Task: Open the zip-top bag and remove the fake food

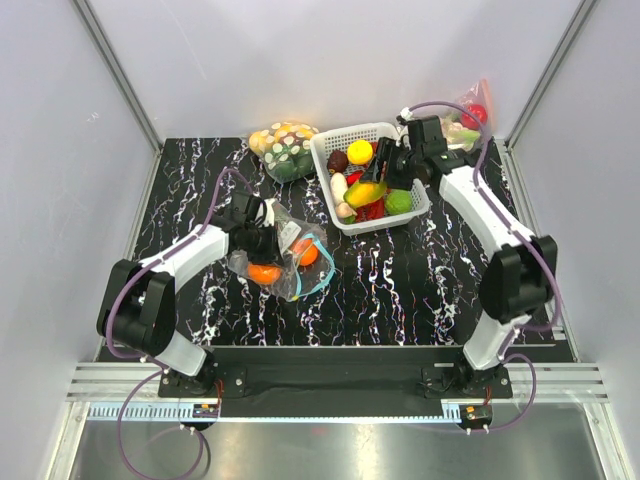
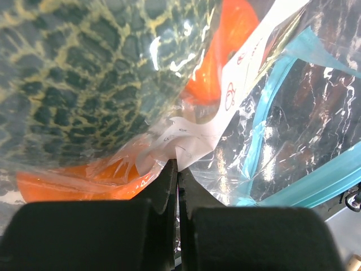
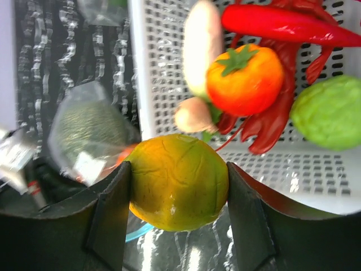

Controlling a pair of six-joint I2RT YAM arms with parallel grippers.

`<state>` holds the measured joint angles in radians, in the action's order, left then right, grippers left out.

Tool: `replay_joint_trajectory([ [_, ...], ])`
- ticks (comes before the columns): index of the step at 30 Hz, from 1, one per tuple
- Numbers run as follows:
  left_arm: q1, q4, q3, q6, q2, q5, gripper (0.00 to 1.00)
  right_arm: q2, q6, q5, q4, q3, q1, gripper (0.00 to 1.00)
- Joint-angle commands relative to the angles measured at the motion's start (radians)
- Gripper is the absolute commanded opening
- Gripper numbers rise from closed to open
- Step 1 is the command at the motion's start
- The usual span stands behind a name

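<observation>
Now our left jaws pinch the clear, teal-zipped plastic bag (image 1: 298, 262); our right jaws clamp a yellow-green plastic fruit (image 3: 177, 195).

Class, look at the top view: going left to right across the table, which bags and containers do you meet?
zip-top bag → white basket → apple bag. The spotted bag lies within the zip-top bag's span, so it is left out.

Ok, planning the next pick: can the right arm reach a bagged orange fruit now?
Probably not yet: the right gripper is shut on a yellow-green piece by the basket, away from the orange fruit in the zip-top bag.
</observation>
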<state>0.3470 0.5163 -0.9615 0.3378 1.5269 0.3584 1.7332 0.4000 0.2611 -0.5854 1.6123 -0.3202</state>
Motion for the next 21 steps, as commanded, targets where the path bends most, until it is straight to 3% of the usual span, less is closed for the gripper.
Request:
replay_joint_trajectory([
  [1, -0.003, -0.047, 0.003, -0.013, -0.045, 0.022, 0.0, 0.107, -0.061, 0.035, -0.011, 0.07, 0.007, 0.13],
  [15, -0.003, -0.044, -0.008, -0.028, -0.059, 0.016, 0.0, 0.308, 0.066, -0.002, 0.14, 0.239, 0.041, 0.16],
  [21, -0.003, -0.03, -0.014, -0.037, -0.07, -0.001, 0.0, 0.465, 0.042, -0.014, 0.11, 0.421, 0.041, 0.21],
])
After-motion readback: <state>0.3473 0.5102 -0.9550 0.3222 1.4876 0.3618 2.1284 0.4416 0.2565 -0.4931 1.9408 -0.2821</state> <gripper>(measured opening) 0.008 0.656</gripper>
